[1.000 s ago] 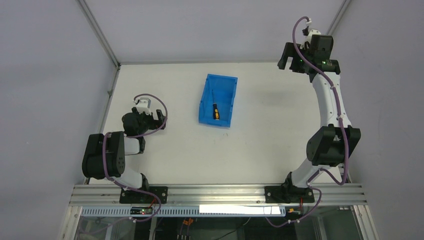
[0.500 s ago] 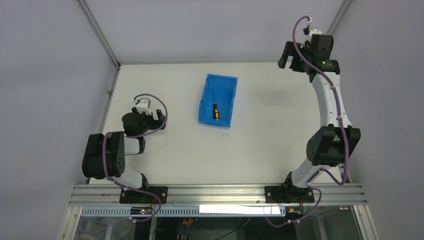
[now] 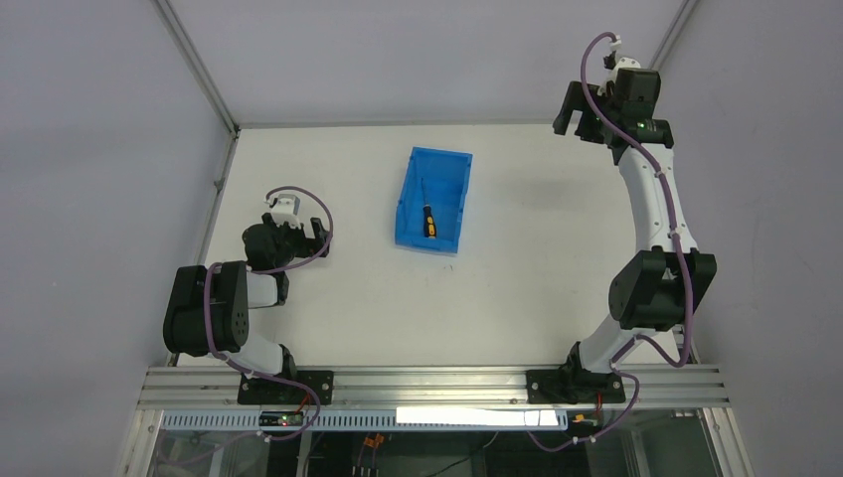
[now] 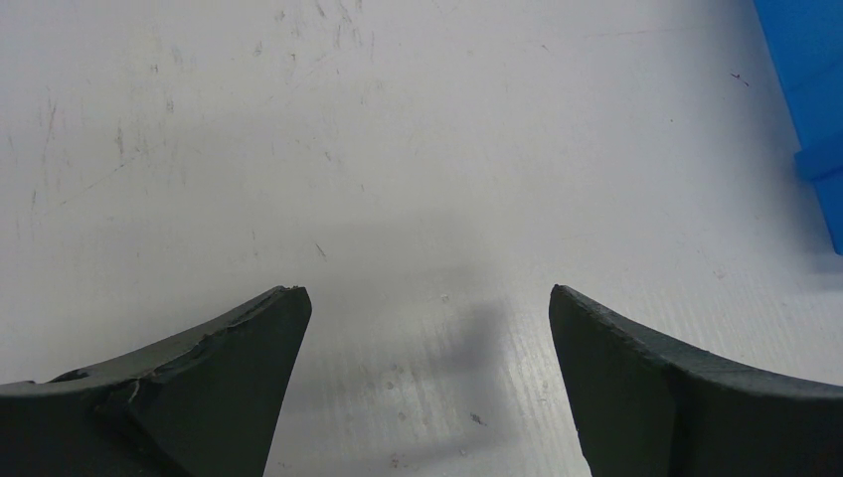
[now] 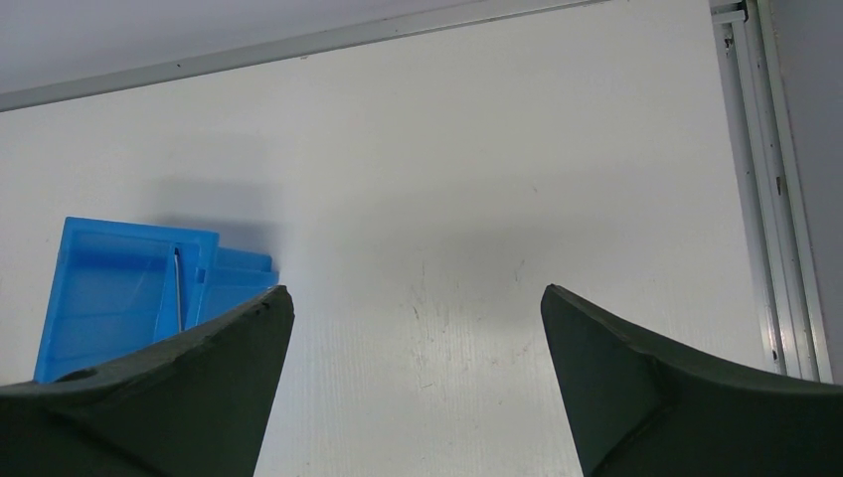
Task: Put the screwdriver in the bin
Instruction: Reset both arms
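Overhead, I see the screwdriver [image 3: 428,221] lying inside the bin [image 3: 444,159] in the middle of the table [image 3: 537,248], handle toward the arm bases. The left gripper [image 3: 316,231] sits low at the left and the right gripper [image 3: 569,111] is raised at the far right. On the left wrist, the jaws are spread wide with nothing between them. On the right wrist, the jaws are likewise released and empty.

White table [image 3: 517,298] w/ faint scuffs, alu rail [image 3: 437,383] along near edge, grey walls [image 3: 99,149], prob. enclosure panels.
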Motion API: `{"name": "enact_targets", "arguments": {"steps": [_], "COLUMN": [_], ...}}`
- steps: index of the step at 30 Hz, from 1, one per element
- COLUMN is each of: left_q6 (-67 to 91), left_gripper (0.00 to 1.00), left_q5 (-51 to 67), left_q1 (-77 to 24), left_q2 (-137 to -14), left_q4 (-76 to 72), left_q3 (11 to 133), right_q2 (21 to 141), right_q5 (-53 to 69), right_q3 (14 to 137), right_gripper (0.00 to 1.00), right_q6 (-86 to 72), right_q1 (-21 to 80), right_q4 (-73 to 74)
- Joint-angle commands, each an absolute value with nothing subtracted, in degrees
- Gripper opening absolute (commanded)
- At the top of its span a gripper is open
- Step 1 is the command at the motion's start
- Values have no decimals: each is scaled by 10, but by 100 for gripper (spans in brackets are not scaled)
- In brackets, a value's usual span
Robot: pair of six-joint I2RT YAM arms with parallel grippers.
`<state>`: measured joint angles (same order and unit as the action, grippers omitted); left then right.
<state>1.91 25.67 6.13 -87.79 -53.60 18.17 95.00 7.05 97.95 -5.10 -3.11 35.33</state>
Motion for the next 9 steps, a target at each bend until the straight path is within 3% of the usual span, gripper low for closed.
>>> {"name": "enact_targets", "arguments": {"steps": [1,9], "left_q6": [13,13], "left_gripper": [99,99], "left_q5": [265,265], "left_q1": [68,68], "left_q2": [-875,-875], "left_q4": [-562,-562], "left_q3": [181,181], "right_q2": [931,928], "right_q5": [61,34], "right_q3": [982,973], "right_gripper": [99,99], "right_q6": [-56,-59], "right_q1": [-27,-17], "right_q4": [330,319]}}
